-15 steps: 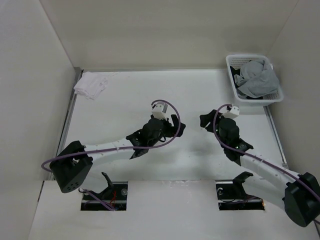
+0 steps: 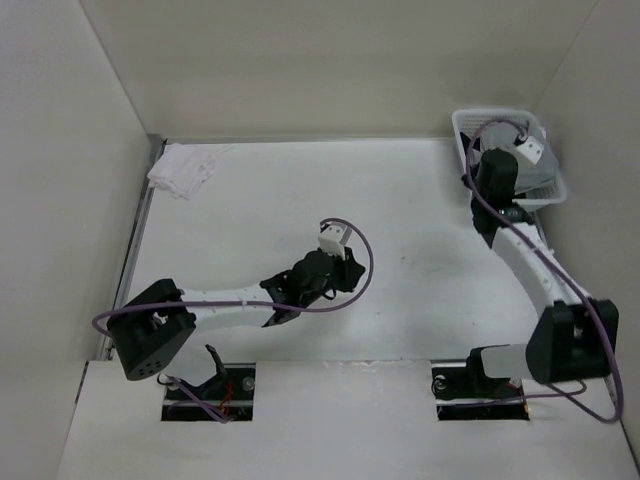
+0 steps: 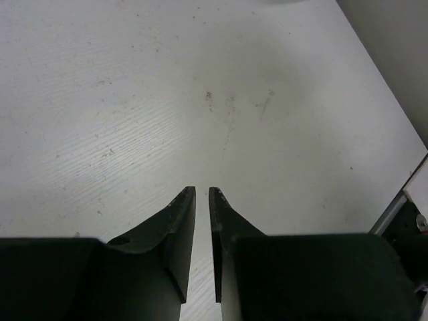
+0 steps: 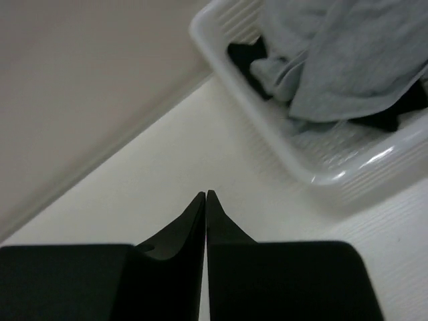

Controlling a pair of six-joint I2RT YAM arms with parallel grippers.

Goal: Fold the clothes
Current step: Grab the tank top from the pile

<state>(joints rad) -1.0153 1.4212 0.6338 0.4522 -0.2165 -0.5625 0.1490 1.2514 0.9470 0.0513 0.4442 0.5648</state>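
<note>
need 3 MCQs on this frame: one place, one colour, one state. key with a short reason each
1. Where is the plain light grey knit top?
A. Heaped in the white plastic basket
B. Spread out flat
C. Folded in a neat square

2. What colour is the crumpled cloth bundle in the far-left corner?
A. Red
B. White
C. Blue

3. How is the right gripper?
A. Open wide
B. Shut on cloth
C. Shut, empty

Key: 1 A, the right wrist view shows it piled inside the basket rim. 2 B, it reads white in the top view. 3 C, the fingertips meet with nothing between them.
</note>
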